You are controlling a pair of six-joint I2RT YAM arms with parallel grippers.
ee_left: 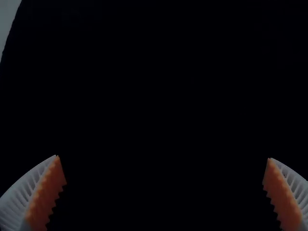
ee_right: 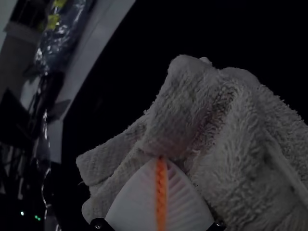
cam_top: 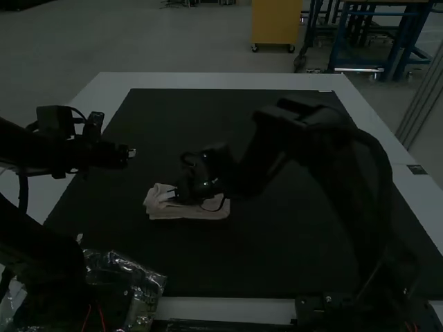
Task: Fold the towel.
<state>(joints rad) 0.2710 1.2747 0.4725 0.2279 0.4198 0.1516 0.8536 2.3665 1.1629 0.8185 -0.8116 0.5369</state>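
The light towel (cam_top: 201, 211) lies on the dark mat as a folded, narrow bundle, its left part bunched. Reaching in from the right, my right gripper (cam_top: 172, 196) is at the towel's left part. In the right wrist view the same gripper (ee_right: 161, 161) has its fingers together on a pinch of the towel (ee_right: 250, 159), which bulges up beyond the tips in thick folds. My left gripper (cam_top: 130, 153) is held apart from the towel, above the mat's left side. In the left wrist view that gripper (ee_left: 162, 158) stands wide open over dark mat, nothing between its pads.
The dark mat (cam_top: 277, 256) covers most of the white table (cam_top: 221, 81). Crumpled clear plastic (cam_top: 131, 273) lies at the near left, by the left arm's base. The right arm spans the mat's right half.
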